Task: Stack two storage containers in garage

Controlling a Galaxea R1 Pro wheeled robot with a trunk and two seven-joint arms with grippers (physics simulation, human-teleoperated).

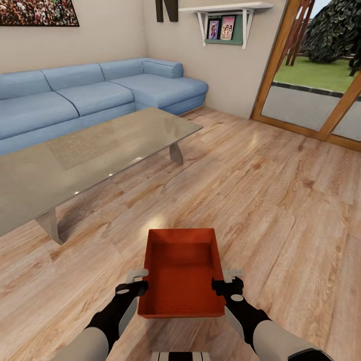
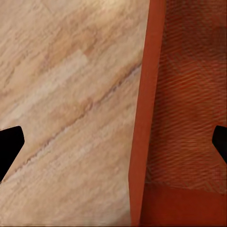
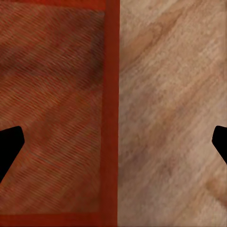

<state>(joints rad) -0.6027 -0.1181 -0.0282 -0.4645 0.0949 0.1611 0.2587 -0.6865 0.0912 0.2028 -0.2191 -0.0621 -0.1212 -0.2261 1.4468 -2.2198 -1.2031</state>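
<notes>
- The living room's light wood-plank floor (image 1: 281, 200) stretches away beyond both sets of jaws and shows beneath them in both wrist views.
- A blue fabric corner sofa (image 1: 90, 95) stands well ahead of the jaws against the beige wall, beyond the coffee table.
- A rectangular glass-topped coffee table (image 1: 85, 155) on pale angled legs stands ahead of the left jaws.
- Wood-framed glass doors (image 1: 311, 90) stand far ahead of the right jaws, with grass and a dark bush outside.
- A white wall shelf (image 1: 225, 20) holds two small framed pictures; no writing on them can be read.
- One orange-red rectangular plastic storage container (image 1: 181, 273), open-topped, sits between the two sets of jaws above the floor; no label shows on it.
- The left gripper (image 1: 136, 282) straddles the container's left rim, with wall (image 2: 146, 118) between its black fingertips (image 2: 9, 146).
- The right gripper (image 1: 226, 282) straddles the right rim (image 3: 111, 118) likewise.
- Both jaws stand apart across the rim; whether they clamp it I cannot tell.
</notes>
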